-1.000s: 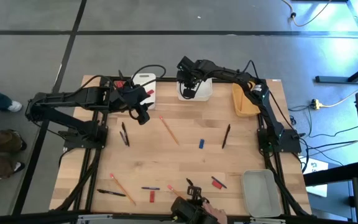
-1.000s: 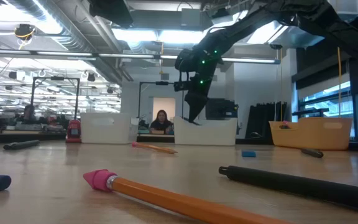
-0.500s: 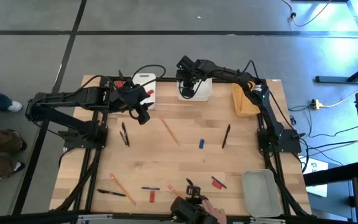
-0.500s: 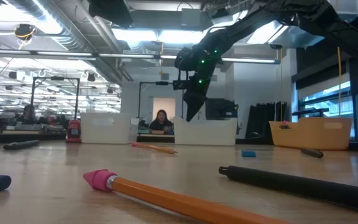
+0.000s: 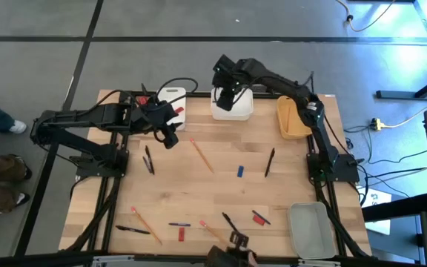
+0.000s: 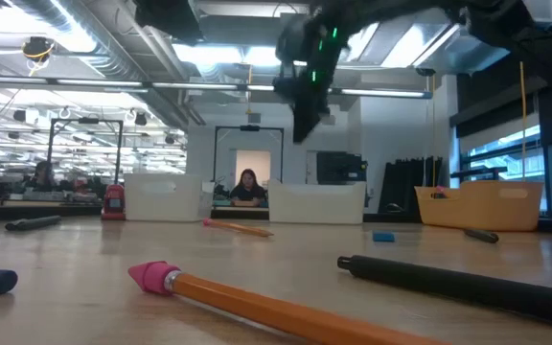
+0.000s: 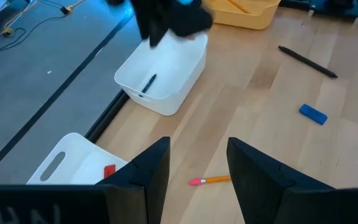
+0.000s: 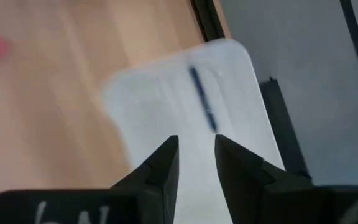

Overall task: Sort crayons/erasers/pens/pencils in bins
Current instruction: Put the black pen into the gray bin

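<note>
My right gripper [image 5: 227, 96] [image 8: 196, 146] hangs open above the wider white bin [image 5: 233, 104], with nothing between its fingers. A blue-black pen [image 8: 202, 106] lies on that bin's floor. My left gripper [image 5: 171, 140] [image 7: 197, 152] waits open over the table's far left, beside the narrow white bin [image 5: 171, 104]. Loose on the table lie pens [image 5: 149, 159] [image 5: 270, 162], pencils [image 5: 202, 156] [image 5: 145, 225], a blue eraser [image 5: 239, 171] and a red eraser [image 5: 260, 218]. The yellow-orange bin [image 5: 291, 119] stands at the far right, the translucent grey bin [image 5: 310, 230] at the near right.
More pens [image 5: 133, 230] [image 5: 179, 224] [image 5: 230, 221], a pencil [image 5: 212, 231] and a red eraser [image 5: 180, 234] lie near the front edge. A red piece [image 7: 109, 170] sits in the narrow white bin. The table's middle is bare wood around the pencil and blue eraser.
My right gripper has risen straight up from inside the wider white bin and now hangs well above its rim, having rolled a little about its own axis. My left arm has kept still.
</note>
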